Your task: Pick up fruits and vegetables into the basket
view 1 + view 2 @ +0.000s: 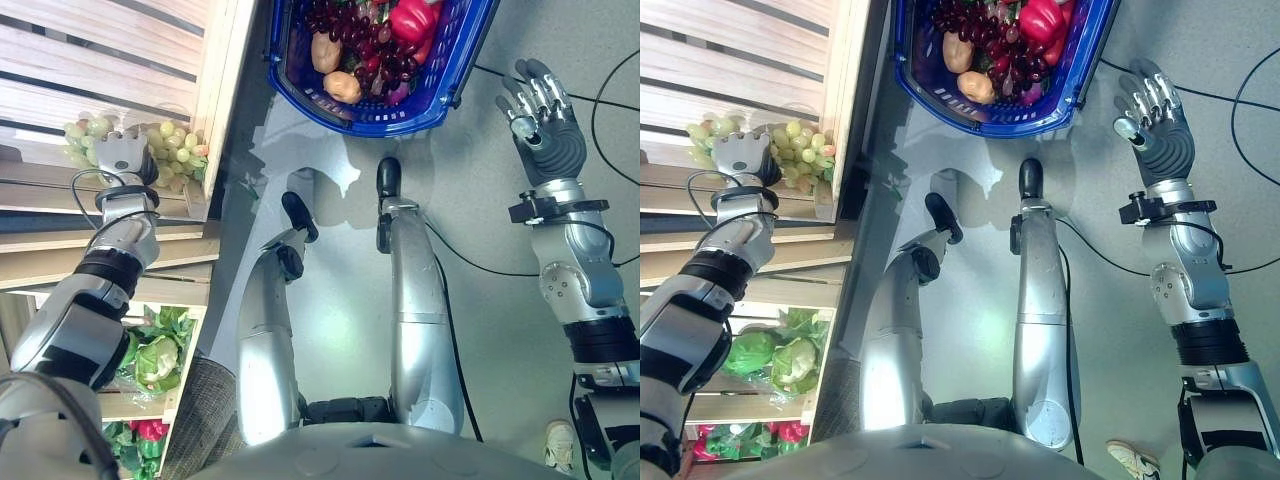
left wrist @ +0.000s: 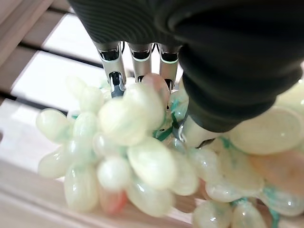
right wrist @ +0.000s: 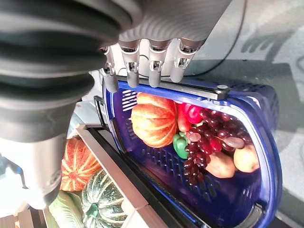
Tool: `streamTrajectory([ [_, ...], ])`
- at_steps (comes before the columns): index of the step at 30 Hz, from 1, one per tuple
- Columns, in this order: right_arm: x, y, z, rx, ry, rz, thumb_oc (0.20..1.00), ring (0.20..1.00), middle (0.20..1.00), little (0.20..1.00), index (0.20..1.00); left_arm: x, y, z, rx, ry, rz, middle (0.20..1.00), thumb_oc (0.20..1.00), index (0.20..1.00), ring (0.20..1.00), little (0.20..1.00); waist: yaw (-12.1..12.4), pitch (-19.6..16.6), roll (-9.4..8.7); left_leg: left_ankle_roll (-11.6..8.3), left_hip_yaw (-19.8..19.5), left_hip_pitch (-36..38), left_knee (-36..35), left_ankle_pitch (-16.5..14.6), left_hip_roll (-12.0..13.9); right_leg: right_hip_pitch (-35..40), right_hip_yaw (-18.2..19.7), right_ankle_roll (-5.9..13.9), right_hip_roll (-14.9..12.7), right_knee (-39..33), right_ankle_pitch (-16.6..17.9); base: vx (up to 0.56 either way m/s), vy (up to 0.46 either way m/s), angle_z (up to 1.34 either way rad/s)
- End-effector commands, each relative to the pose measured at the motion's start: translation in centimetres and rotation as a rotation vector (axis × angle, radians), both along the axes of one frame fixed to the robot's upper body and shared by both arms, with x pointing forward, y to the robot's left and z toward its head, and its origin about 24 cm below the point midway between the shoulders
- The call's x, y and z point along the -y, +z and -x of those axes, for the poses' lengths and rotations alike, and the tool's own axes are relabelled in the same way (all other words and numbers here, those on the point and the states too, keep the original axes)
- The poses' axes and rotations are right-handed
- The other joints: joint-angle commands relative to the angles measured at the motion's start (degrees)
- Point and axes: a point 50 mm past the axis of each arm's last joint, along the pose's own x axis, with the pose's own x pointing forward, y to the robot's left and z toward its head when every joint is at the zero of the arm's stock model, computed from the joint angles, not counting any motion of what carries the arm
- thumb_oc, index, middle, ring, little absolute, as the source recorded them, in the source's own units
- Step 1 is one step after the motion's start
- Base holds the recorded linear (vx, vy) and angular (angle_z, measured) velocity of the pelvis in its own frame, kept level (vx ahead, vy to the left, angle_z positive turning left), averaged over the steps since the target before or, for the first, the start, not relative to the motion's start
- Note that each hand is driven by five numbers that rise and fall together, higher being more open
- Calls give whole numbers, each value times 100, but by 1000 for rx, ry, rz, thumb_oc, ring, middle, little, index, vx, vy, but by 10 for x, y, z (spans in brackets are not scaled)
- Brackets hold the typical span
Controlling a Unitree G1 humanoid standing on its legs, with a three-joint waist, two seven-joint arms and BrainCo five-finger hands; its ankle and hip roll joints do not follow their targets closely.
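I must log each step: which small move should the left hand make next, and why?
Probably curl its fingers round the green grapes and lift. The left hand lies on the bunch on the wooden shelf, grip unclear; the blue basket waits nearby.

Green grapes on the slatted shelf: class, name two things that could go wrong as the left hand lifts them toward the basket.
1. The left hand rests on top of the green grapes, and the bunch spreads wider than the hand, so loose grapes may slip or drop.
2. The blue basket already holds red grapes, potatoes and a red pepper; more fruit might bump them.
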Motion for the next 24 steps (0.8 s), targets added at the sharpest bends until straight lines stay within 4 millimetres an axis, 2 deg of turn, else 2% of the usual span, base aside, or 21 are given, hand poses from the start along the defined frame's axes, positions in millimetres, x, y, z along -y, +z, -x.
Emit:
streamTrajectory([
  [1, -12, 14, 17, 135, 20, 61, 1000, 1000, 1000, 1000, 1000, -52, -53, 57, -198, 222, -159, 200, 200, 200, 200, 200, -135, -128, 46, 324, 161, -26, -193, -203, -295, 268, -27, 452, 270, -254, -220, 0, 0, 0],
  [5, -13, 18, 19, 154, -7, 100, 1000, 1000, 1000, 1000, 1000, -51, -46, 58, -162, 203, -273, 200, 200, 200, 200, 200, -118, -128, 62, 323, 152, 72, -204, -212, -302, 377, -57, 450, 240, -280, -228, -3, 1, 1],
  [13, -16, 16, 21, 146, -3, 118, 1000, 1000, 1000, 1000, 1000, -54, -51, 62, -148, 201, -219, 200, 200, 200, 200, 200, -129, -128, 56, 309, 158, 198, -225, -222, -303, 510, -79, 442, 222, -313, -244, -4, 3, 2],
  [15, -21, 11, 19, 117, 18, 187, 1000, 1000, 1000, 1000, 1000, -57, -56, 62, -115, 219, -8, 200, 200, 200, 200, 200, -135, -128, 43, 308, 160, 216, -208, -234, -303, 535, -85, 448, 218, -299, -253, 0, 0, 0],
  [16, -23, 7, 18, 88, 22, 252, 1000, 1000, 1000, 1000, 1000, -56, -62, 62, -94, 233, 193, 200, 200, 200, 200, 200, -136, -128, 25, 300, 157, 225, -199, -229, -304, 558, -87, 448, 226, -302, -250, 0, 0, 0],
  [18, -28, 3, 16, 43, 46, 329, 1000, 1000, 1000, 1000, 1000, -51, -66, 58, -28, 224, 475, 200, 200, 200, 200, 200, -117, -128, -1, 310, 140, 284, -222, -201, -315, 638, -96, 444, 254, -324, -246, 0, 0, 0],
  [21, -33, 3, 13, 47, 4, 480, 1000, 1000, 1000, 1000, 1000, -48, -63, 50, 48, 179, 715, 200, 200, 200, 200, 200, -96, -128, -30, 331, 110, 419, -272, -179, -351, 794, -120, 445, 287, -351, -263, 0, -5, 3],
  [24, -30, 10, 10, 79, -119, 656, 1000, 1000, 1000, 1000, 1000, -48, -49, 43, 109, 129, 862, 200, 200, 200, 200, 200, -94, -128, -31, 342, 88, 582, -317, -169, -374, 954, -132, 442, 296, -355, -288, 10, 29, 5],
])
